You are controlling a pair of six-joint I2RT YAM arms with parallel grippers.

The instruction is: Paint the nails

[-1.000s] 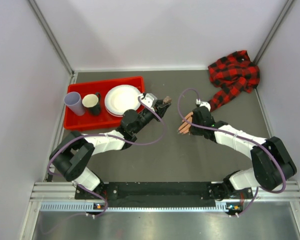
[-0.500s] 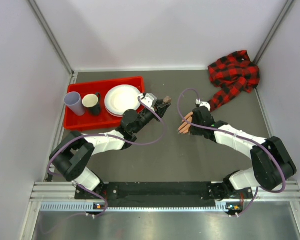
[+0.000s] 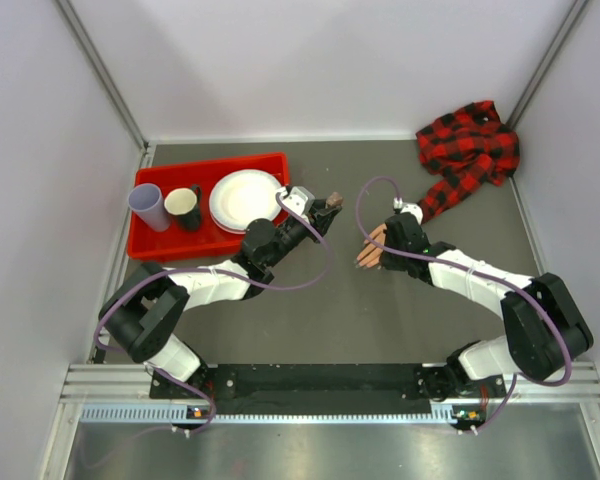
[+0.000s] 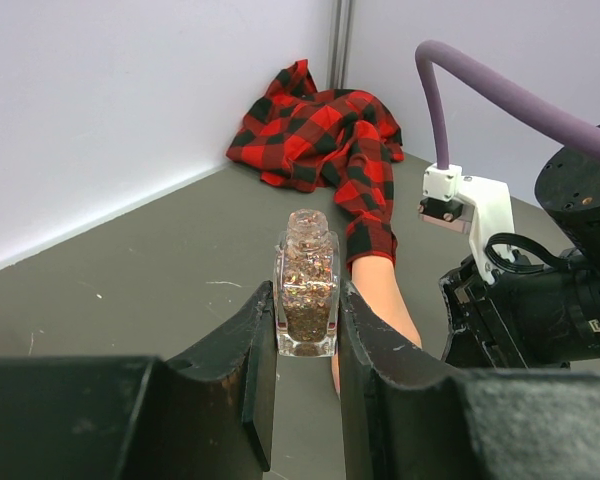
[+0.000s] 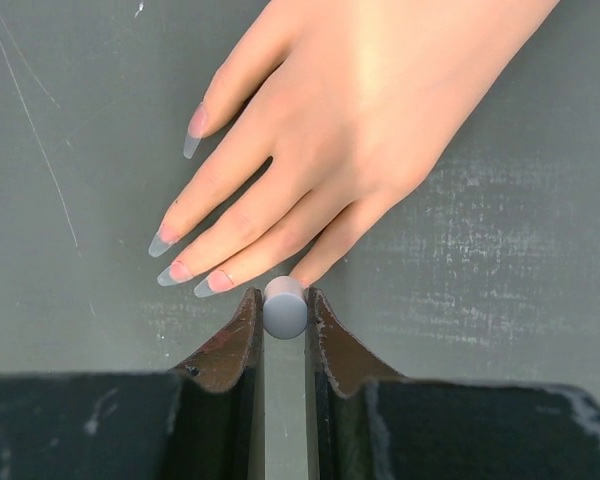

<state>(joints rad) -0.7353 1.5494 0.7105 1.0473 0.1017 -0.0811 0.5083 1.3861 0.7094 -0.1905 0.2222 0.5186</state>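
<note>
The peach mannequin hand [image 5: 360, 110] lies flat on the grey table, fingers spread; it also shows in the top view [image 3: 369, 248]. Long pale nails [image 5: 170, 272] show on several fingers. My right gripper [image 5: 285, 312] is shut on a round grey cap [image 5: 285, 306] held right over the little finger's tip, which is hidden under it. My left gripper [image 4: 307, 312] is shut on a small clear bottle [image 4: 307, 280] of brown glitter polish, upright and uncapped, held just left of the hand [image 4: 378, 292]. The plaid sleeve [image 4: 325, 135] runs from the wrist to the back right corner.
A red tray [image 3: 150, 241] at the back left holds a lilac cup [image 3: 147, 206], a dark cup [image 3: 183, 207] and a white plate [image 3: 246, 198]. The plaid shirt [image 3: 468, 148] is bunched in the back right corner. Walls close the table on three sides.
</note>
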